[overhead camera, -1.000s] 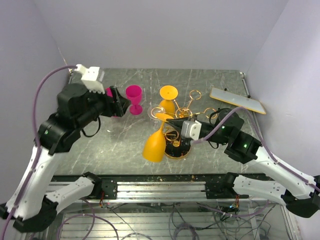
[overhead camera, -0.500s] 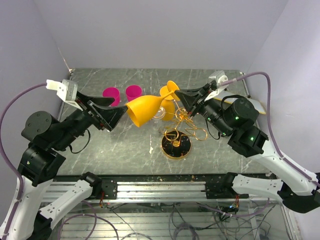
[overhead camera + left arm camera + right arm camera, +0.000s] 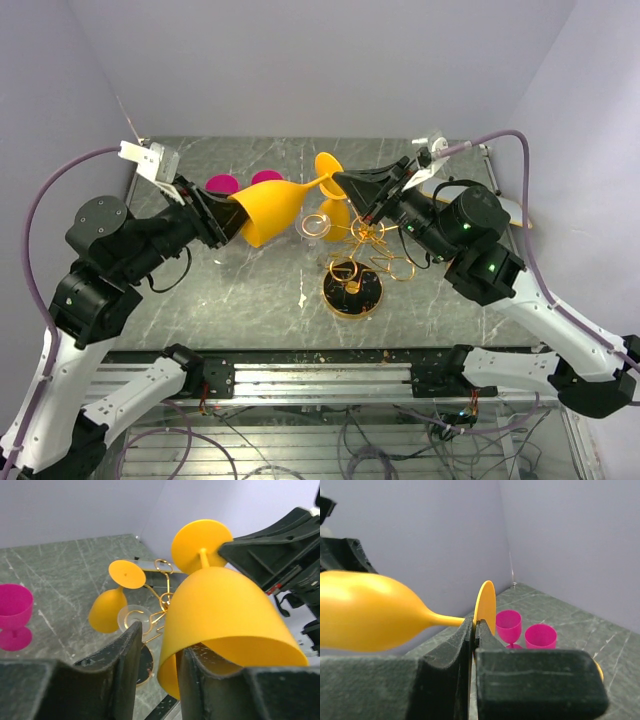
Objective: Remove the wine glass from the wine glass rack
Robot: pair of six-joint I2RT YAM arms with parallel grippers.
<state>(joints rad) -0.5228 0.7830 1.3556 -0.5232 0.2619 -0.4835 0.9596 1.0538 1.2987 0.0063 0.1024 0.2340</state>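
An orange wine glass (image 3: 272, 210) lies sideways in the air, clear of the wine glass rack (image 3: 352, 291). My right gripper (image 3: 345, 183) is shut on the edge of its round foot (image 3: 485, 605). My left gripper (image 3: 228, 215) has come to the bowl's mouth. One finger (image 3: 200, 672) is inside the bowl (image 3: 225, 610) and the other finger (image 3: 125, 660) stands outside, a small gap from the wall. The rack's gold wire arms (image 3: 161, 597) show below and behind the glass.
On the rack hang a second orange glass (image 3: 335, 213) and a clear glass (image 3: 315, 225). Two pink glasses (image 3: 222, 184) (image 3: 265, 178) stand at the back left. A flat white board (image 3: 516, 211) lies at the right, behind my right arm.
My right gripper lifted the orange glass off the rack and turned it sideways. My left arm swung over to it, slid its jaws over the bowl's rim and narrowed them.
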